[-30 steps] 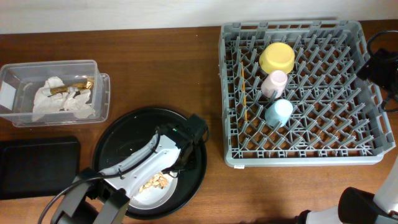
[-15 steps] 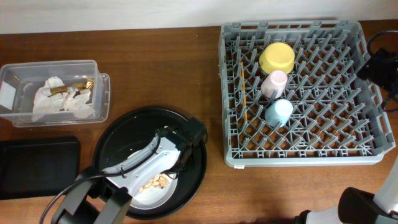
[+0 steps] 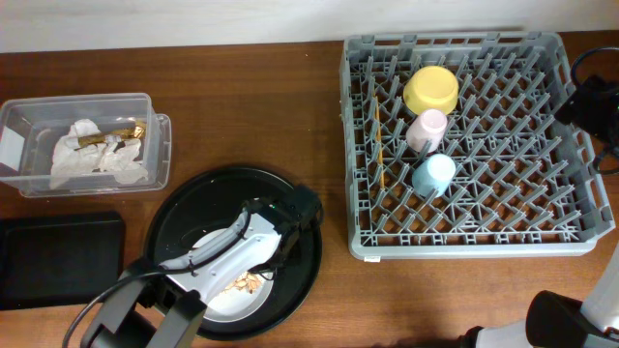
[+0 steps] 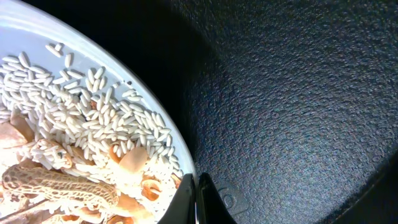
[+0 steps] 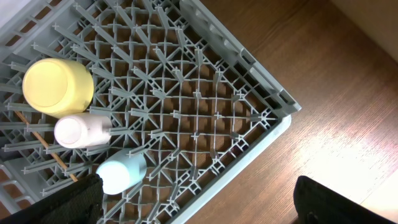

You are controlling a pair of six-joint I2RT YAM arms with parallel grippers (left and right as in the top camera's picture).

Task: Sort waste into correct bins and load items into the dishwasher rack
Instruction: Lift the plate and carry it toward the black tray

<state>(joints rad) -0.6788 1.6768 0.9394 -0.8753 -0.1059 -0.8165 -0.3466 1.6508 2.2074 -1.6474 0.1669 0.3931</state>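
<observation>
Down in the lower left of the overhead view, the left arm reaches over the large round black serving tray [image 3: 184, 217]. The left fingers [image 4: 206, 202] sit right at the rim of the round white plate [image 3: 227, 302] lying in it. On the wrist camera the two tips are drawn almost together at the bottom centre, one on the plate side, one on the tray side. Whether they actually pinch the rim, I can't tell. The plate carries the beige-tan food scraps [image 4: 74, 180] and a scatter of white rice grains [image 4: 93, 106]. In the upper left of the overhead view, the clear plastic tub [image 3: 160, 145] holds the crumpled white napkins [image 3: 97, 159] with the gold-brown wrapper [image 3: 114, 135] among them. Just below it, the shallow black tray [image 3: 58, 259] rests on the wooden surface [image 3: 251, 106]. Over on the right, the grey dishwasher rack [image 3: 464, 249] has the yellow bowl [image 3: 431, 89], pink cup [image 3: 427, 129] and blue cup [image 3: 433, 174] lined up top to bottom in its left half. The chopsticks [image 5: 43, 144] lie just left of them. The right fingers [image 5: 68, 202] are spread wide, released and holding nothing, with their camera looking down on a corner of the rack.
</observation>
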